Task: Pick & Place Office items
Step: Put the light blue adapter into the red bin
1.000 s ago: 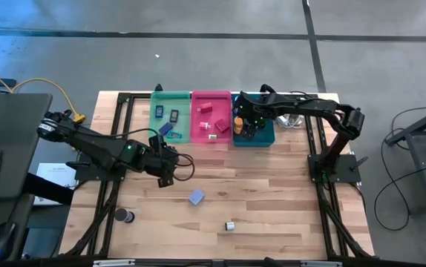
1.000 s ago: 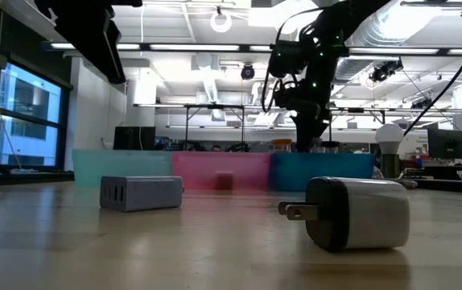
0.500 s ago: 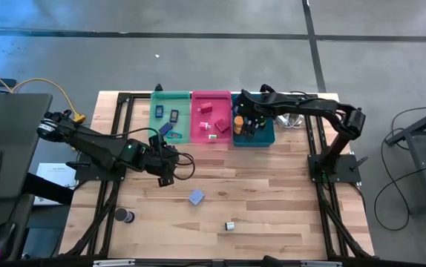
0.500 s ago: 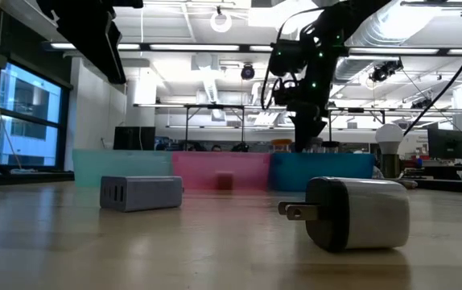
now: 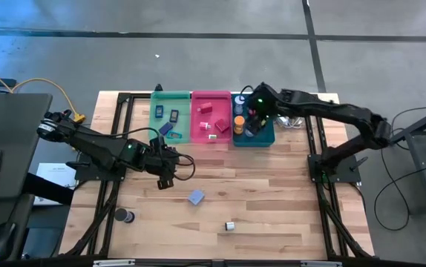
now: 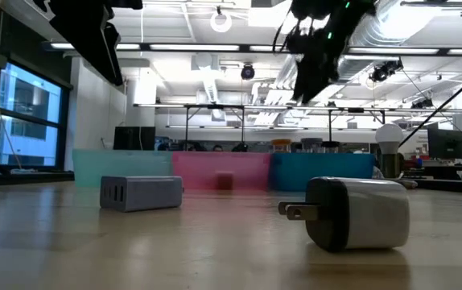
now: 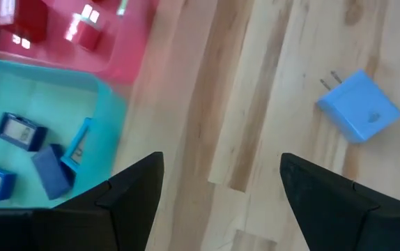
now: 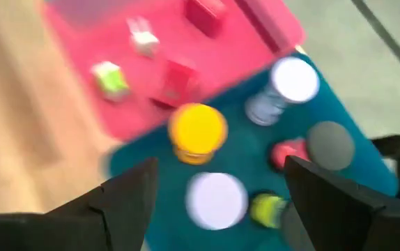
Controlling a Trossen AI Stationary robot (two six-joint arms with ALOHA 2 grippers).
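Note:
Three office items lie on the wooden table: a lavender-blue plug block, a small white plug and a dark-lidded jar. More small items lie in the green bin, the pink bin and the teal bin. My right gripper hangs open above the teal bin, over its round jars, with nothing between its fingers. My left gripper hovers open above bare table, just in front of the green bin.
The three bins stand side by side along the table's far edge. Cables and a white bulb lie at the far right, beside the teal bin. The dark frame rails run along the table's left and right sides.
My right gripper has risen out of the teal bin and now hangs well above it. The items on the table have stayed where they were.

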